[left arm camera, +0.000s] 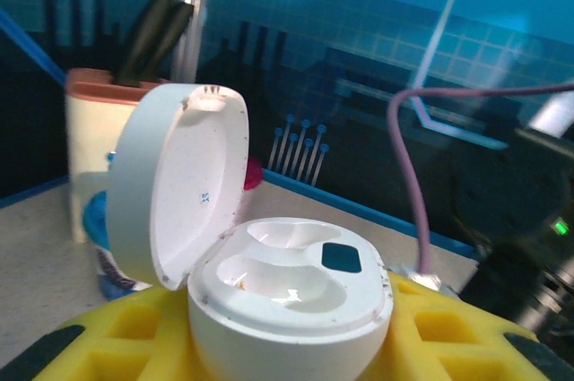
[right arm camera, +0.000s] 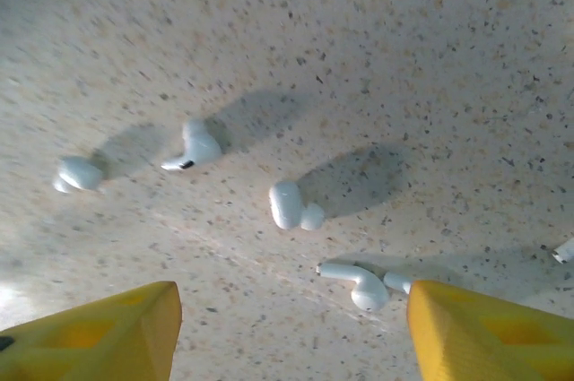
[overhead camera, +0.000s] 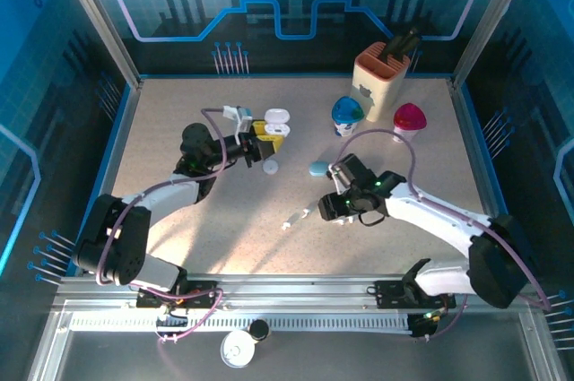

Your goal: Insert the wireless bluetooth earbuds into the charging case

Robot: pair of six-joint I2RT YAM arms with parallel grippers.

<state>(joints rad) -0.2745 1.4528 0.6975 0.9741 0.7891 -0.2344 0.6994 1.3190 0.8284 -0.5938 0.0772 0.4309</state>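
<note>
Left wrist view: left gripper (left arm camera: 289,345), yellow pads (left arm camera: 448,336) clamped on the charging case (left arm camera: 296,291); the case sits upright between the jaws, with its lid (left arm camera: 179,184) hinged open and standing up on one side

Right wrist view: right gripper (right arm camera: 287,332), jaws parted wide, nothing between them. The wireless bluetooth earbuds (right arm camera: 291,206), white, lie loose on the speckled table (right arm camera: 404,58) beyond the fingertips. The nearest earbud (right arm camera: 359,284) is just beside the finger at the view's right; the others lie further ahead, spread towards the opposite finger
</note>
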